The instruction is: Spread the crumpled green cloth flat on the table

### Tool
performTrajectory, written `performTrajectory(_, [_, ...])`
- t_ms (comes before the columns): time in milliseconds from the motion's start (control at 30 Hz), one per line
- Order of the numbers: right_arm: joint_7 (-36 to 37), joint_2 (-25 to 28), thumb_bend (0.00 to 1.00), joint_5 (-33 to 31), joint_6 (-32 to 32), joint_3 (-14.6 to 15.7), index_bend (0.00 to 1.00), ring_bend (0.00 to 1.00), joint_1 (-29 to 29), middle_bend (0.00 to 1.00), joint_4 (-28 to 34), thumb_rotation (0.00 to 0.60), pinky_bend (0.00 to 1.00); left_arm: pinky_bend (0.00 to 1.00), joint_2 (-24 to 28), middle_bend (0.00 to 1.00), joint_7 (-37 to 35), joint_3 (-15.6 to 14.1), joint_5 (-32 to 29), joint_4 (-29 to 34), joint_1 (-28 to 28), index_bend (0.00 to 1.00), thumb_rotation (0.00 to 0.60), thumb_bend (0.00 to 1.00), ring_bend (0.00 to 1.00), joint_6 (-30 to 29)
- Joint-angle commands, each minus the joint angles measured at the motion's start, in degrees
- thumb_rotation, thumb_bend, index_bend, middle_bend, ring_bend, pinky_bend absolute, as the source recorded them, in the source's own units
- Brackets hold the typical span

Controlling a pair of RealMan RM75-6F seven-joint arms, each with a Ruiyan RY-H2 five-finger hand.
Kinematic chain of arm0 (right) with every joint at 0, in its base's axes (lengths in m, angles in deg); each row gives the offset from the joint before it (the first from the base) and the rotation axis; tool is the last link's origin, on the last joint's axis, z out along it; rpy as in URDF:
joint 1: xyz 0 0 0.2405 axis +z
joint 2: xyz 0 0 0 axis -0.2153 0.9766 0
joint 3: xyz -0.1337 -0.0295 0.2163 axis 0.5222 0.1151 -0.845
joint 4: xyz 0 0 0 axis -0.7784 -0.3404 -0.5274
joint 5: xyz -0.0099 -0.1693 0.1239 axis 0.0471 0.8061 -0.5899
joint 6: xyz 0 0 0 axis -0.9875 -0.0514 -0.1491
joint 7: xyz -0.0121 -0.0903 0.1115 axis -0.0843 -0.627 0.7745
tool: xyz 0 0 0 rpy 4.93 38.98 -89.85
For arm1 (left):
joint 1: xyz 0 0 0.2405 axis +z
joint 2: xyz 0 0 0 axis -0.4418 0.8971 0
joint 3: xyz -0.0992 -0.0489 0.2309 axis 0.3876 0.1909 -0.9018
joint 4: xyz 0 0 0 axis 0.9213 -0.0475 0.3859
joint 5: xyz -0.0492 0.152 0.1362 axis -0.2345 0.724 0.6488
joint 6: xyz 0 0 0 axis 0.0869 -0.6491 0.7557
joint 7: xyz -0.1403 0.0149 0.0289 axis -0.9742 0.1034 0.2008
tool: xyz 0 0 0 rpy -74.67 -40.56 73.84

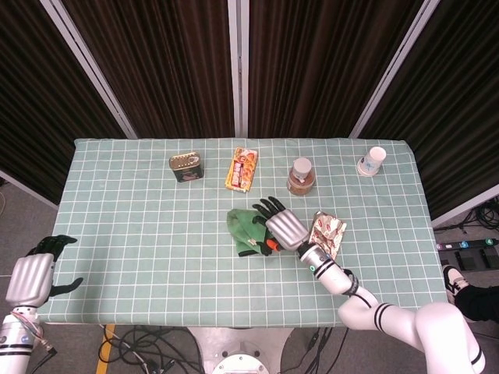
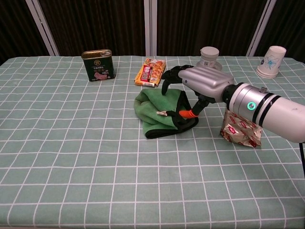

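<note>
Silver-backed, black-fingered right hand point(image 2: 202, 82); white forearm point(image 2: 281, 113)

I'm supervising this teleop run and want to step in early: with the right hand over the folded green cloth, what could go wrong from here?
The right hand reaches over the green cloth, but no grip shows; dragging could slide the bundle instead of opening it. The foil packet lies beside the forearm, so a sweep might knock it. The left hand hangs off the table's edge, leaving the cloth unpinned.

Right hand point(image 2: 202, 82) reaches palm-down, fingers point(image 2: 169, 76) spread; left hand point(image 1: 31, 278) idle.
</note>
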Motion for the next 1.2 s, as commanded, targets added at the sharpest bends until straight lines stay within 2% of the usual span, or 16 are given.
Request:
performTrajectory(33, [-0.7,0.1,0.17,0.5,-0.2,0.9,0.29,0.0,-0.1,0.1,0.0,0.6,0.0,0.29,0.2,0.24,-0.1,-0.1,0.0,0.2,0.0,0.25,0.6,0.03,0.16,0.1])
performTrajectory(367, [-1.3,-2.2,0.18,0.9,-0.8,1.4,0.3,0.0,0.9,0.1,-2.6,0.6,0.0,0.29,0.5,0.24,-0.5,-0.4,-0.5,0.6,-0.2,0.25,0.6,0.03,0.16,1.0])
performTrajectory(467, [-0.2,-3.5,0.23,1.0,-1.6,1.2,0.35,0.0,1.2,0.12,-4.0,0.6,0.0,0.29,0.6,0.24,-0.7,-0.5,-0.9,0.4,0.0,0.25,0.6,0.03,0.16,1.0])
performTrajectory(600, [1.9,-5.0,0.35,1.1,-2.5,0.8,0.46,0.03,1.8,0.18,-5.8,0.6,0.0,0.29,0.6,0.24,-0.8,-0.4,-1.0,0.3,-0.1,0.25,0.6,0.03,0.16,1.1])
performTrajectory(733, [2.7,-5.5,0.42,1.5,-3.1,0.5,0.51,0.05,2.6,0.2,-6.7,0.6,0.0,0.29,0.7,0.24,-1.1,-0.2,-0.9,0.3,-0.1,0.25,0.6,0.03,0.16,0.9])
performTrajectory(900, [3.1,-4.5,0.44,1.3,-3.4,0.3,0.52,0.05,2.9,0.2,-5.4,0.6,0.0,0.29,0.8,0.24,-1.3,-0.2,-0.9,0.2,-0.3,0.25,0.6,0.03,0.16,1.2])
performTrajectory(1067, [2.0,-1.6,0.44,0.2,-2.6,-0.3,0.52,0.05,2.9,0.21,-1.5,0.6,0.0,0.29,1.2,0.24,-1.9,0.0,-0.3,0.1,-1.0,0.25,0.6,0.03,0.16,2.0])
performTrajectory(1200, [2.0,-0.4,0.47,-1.6,-3.3,-2.6,0.66,0.07,3.1,0.25,1.2,0.6,0.0,0.29,0.6,0.24,-2.6,1.0,0.3,-0.8,-2.5,0.25,0.6,0.03,0.16,2.9])
